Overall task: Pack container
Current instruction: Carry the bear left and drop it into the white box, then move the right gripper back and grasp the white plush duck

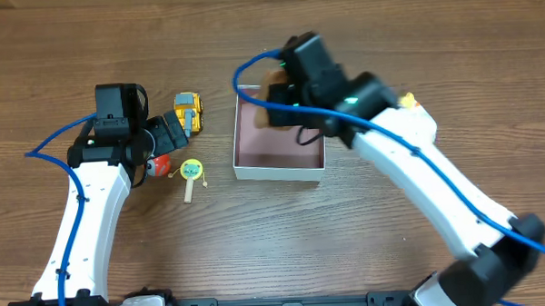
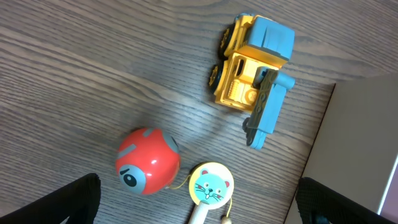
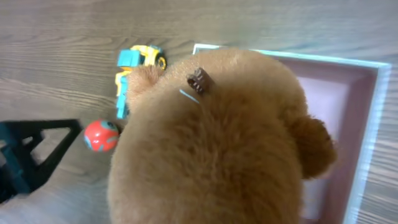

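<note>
Teddy (image 3: 217,143) hangs clamped in right pincer (image 1: 278,91) over container (image 1: 279,171); left pincer (image 1: 169,134) gapes wide.

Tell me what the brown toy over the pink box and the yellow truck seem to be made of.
Brown toy: soft plush fabric, judging by its fuzzy, matte pile. Yellow truck: likely hard moulded plastic, smooth with a slight sheen and crisp edges.
</note>
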`<control>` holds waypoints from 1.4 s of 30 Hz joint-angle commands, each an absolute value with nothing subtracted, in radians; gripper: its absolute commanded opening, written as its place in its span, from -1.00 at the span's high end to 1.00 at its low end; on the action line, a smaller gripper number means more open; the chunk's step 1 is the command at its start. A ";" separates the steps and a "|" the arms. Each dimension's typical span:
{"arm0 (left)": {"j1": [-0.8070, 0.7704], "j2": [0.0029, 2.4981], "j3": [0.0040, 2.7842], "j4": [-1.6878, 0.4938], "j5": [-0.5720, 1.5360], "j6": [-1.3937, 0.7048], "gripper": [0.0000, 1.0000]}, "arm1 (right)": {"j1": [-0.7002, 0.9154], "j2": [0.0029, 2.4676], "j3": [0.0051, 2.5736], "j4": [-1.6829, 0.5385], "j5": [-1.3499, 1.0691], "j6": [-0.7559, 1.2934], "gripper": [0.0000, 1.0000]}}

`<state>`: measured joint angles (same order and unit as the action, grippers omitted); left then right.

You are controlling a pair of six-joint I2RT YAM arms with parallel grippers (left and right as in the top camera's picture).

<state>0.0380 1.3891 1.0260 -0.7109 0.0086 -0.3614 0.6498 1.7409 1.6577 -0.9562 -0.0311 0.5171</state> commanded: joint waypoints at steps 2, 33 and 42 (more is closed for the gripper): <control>0.032 1.393 1.050 -0.709 0.019 -0.336 -1.00 | 0.679 1.890 1.634 -0.900 0.010 0.599 0.79; 0.032 1.393 1.050 -0.709 0.019 -0.336 -1.00 | 0.529 1.589 1.637 -0.981 0.241 0.393 -0.74; 0.032 1.393 1.050 -0.709 0.019 -0.336 -1.00 | 0.108 1.616 1.588 -1.165 0.227 0.392 -0.96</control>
<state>0.0380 1.3891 1.0260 -0.7113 0.0086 -0.3588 0.1997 1.5730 1.6264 -1.1522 0.2150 0.3912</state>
